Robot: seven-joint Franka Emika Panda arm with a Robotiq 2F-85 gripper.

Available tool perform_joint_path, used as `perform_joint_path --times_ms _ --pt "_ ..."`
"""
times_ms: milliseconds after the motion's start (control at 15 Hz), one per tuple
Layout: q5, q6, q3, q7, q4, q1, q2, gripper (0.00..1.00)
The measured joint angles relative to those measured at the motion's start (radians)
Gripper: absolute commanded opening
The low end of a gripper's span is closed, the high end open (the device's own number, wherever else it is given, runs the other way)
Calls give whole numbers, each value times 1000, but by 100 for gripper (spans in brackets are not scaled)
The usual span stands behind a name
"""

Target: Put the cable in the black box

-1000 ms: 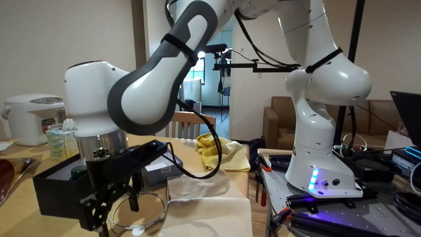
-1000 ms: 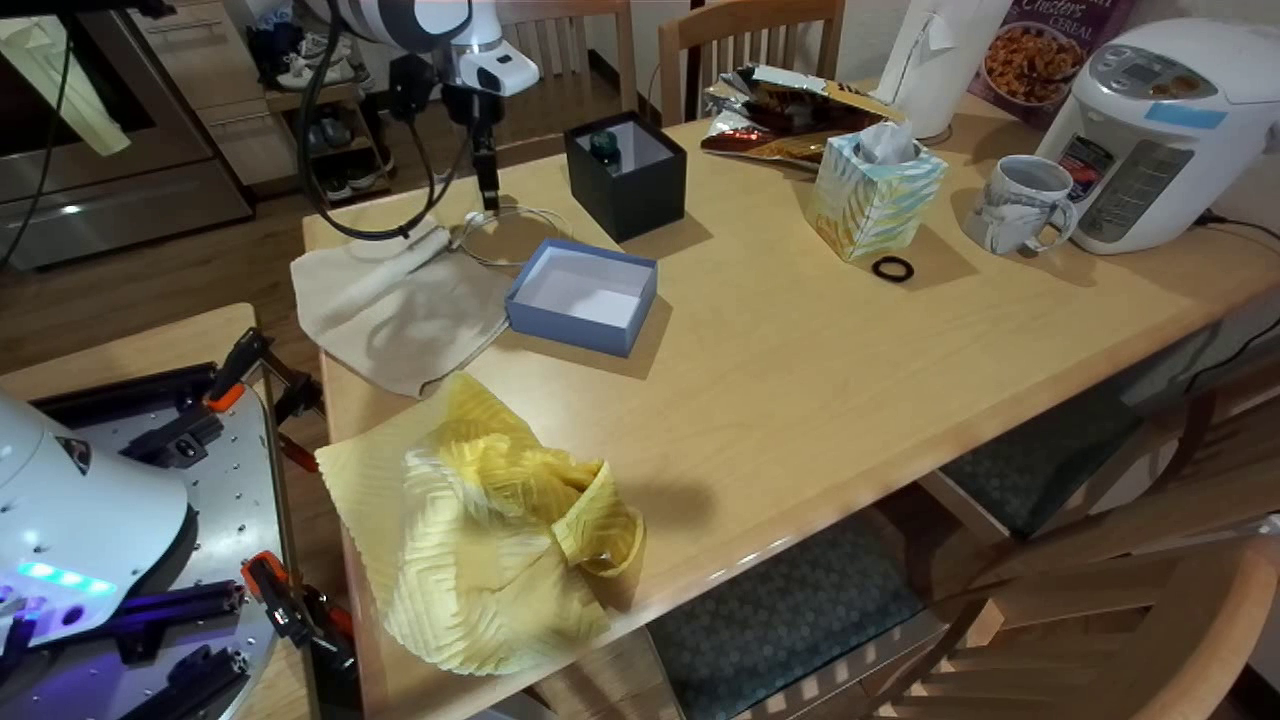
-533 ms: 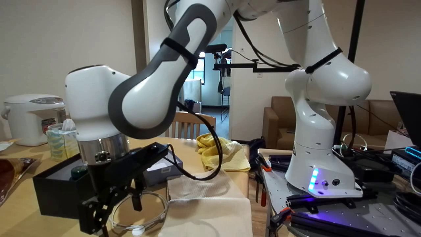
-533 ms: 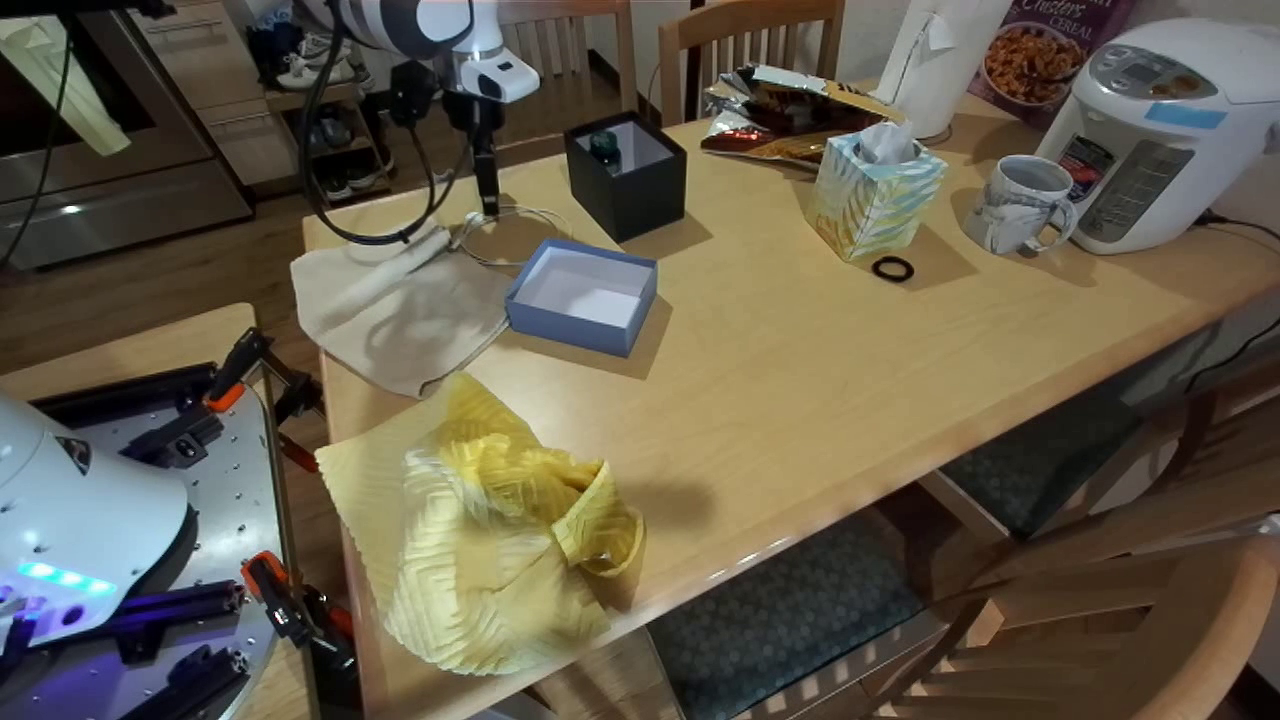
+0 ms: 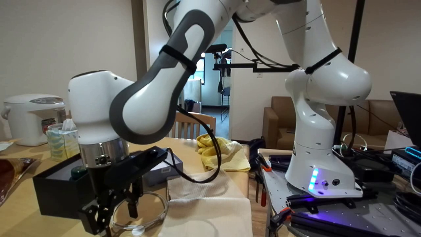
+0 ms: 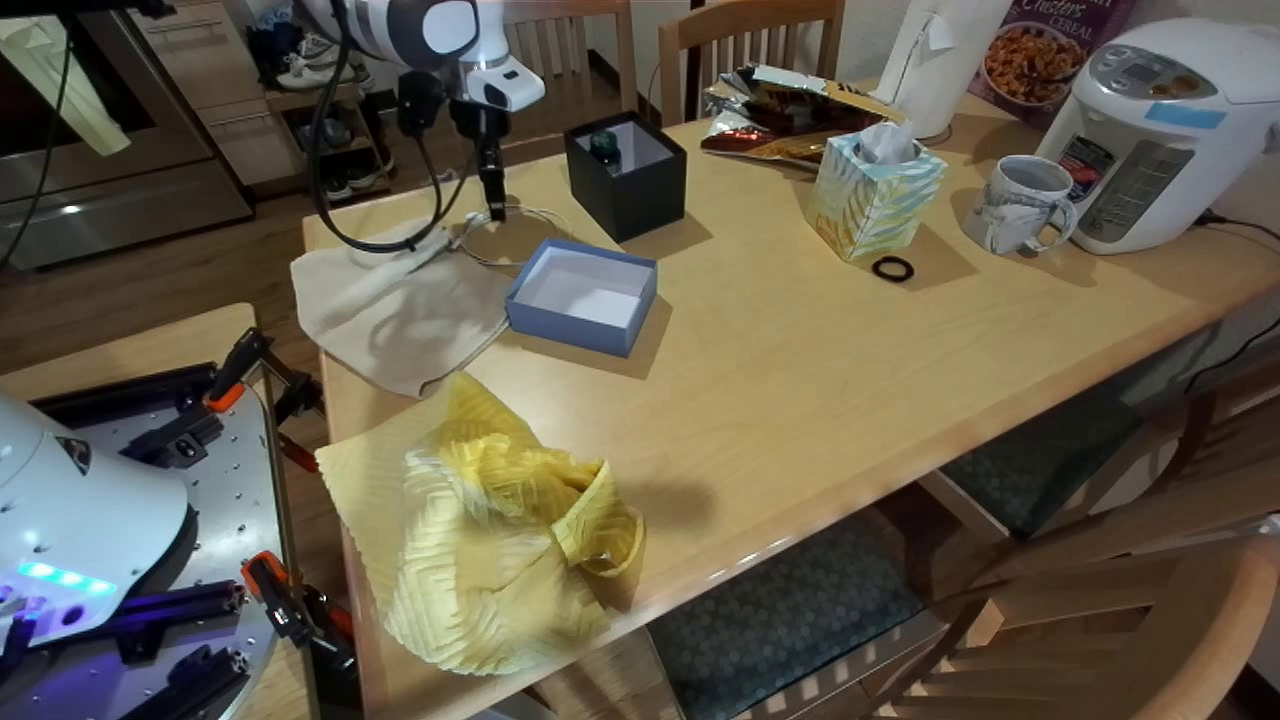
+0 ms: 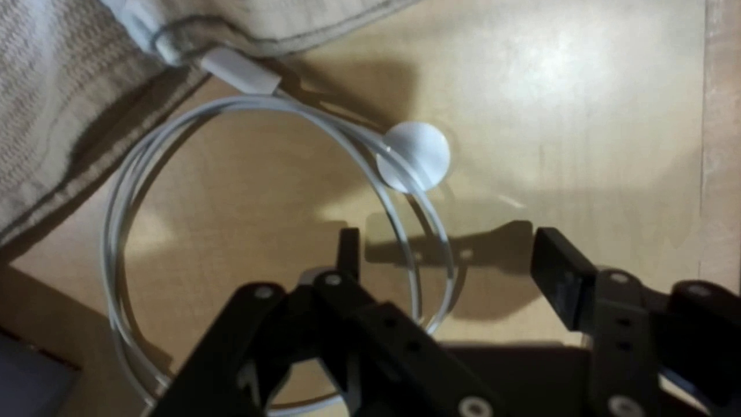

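The white cable (image 7: 110, 246) lies on the table in a loose coil, with a white plug end (image 7: 242, 70) and a white disc (image 7: 414, 156). It also shows in both exterior views (image 5: 165, 210) (image 6: 545, 212). My gripper (image 7: 447, 249) is open and points down over one side of the coil. In the wrist view two cable strands pass between the fingers, touching neither. The gripper shows low over the table in both exterior views (image 5: 121, 225) (image 6: 497, 214). The black box (image 5: 59, 197) stands open beside the coil (image 6: 632, 195), partly behind the gripper, with a dark green capped item (image 6: 604, 147) inside.
An open blue-grey box (image 6: 575, 325) stands beside the coil. A beige cloth (image 6: 400, 310) lies against the coil. A crumpled yellow cloth (image 6: 510, 560) lies near the table edge. A foil bag (image 6: 770, 115), tissue box (image 6: 880, 200), and mug (image 6: 1015, 205) stand farther along.
My gripper has moved down slightly and shifted a little across the cable's loop, staying open. The cable and the black box have not moved.
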Motion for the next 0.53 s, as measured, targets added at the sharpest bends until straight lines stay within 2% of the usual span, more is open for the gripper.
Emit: perform_joint_path --times_ms 467,533 --pt "0 33 -5 0 0 -2 9 2" --pt "0 36 -6 0 0 -2 8 0"
